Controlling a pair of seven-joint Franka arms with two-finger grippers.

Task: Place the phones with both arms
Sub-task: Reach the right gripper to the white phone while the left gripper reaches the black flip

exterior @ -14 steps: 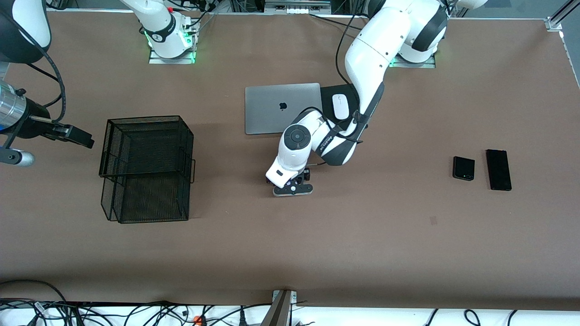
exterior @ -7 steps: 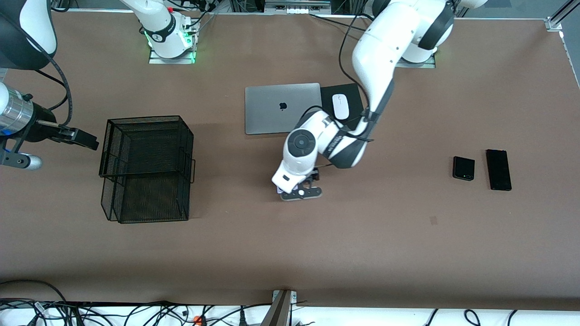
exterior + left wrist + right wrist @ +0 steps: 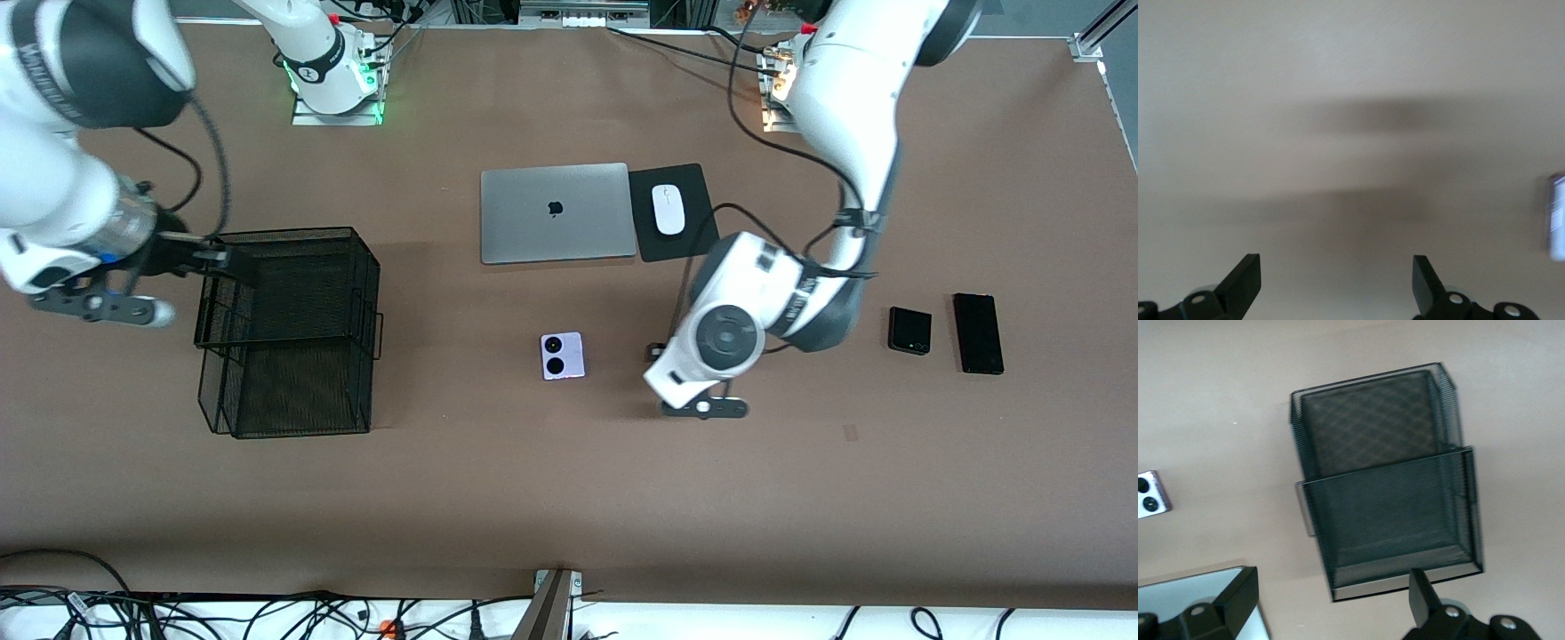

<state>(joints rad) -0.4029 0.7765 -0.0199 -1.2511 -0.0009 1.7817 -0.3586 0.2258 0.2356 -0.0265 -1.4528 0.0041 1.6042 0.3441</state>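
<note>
This looks like a robot lab. Two big white robot arms (image 3: 845, 116) are bolted to a wide brown table (image 3: 569, 498), one base (image 3: 336, 89) glowing with green lights, and loose black cables (image 3: 267, 613) pile up along the table's near edge. A closed silver laptop (image 3: 554, 212) and a white mouse (image 3: 668, 209) on a black pad (image 3: 685, 240) sit like props.
</note>
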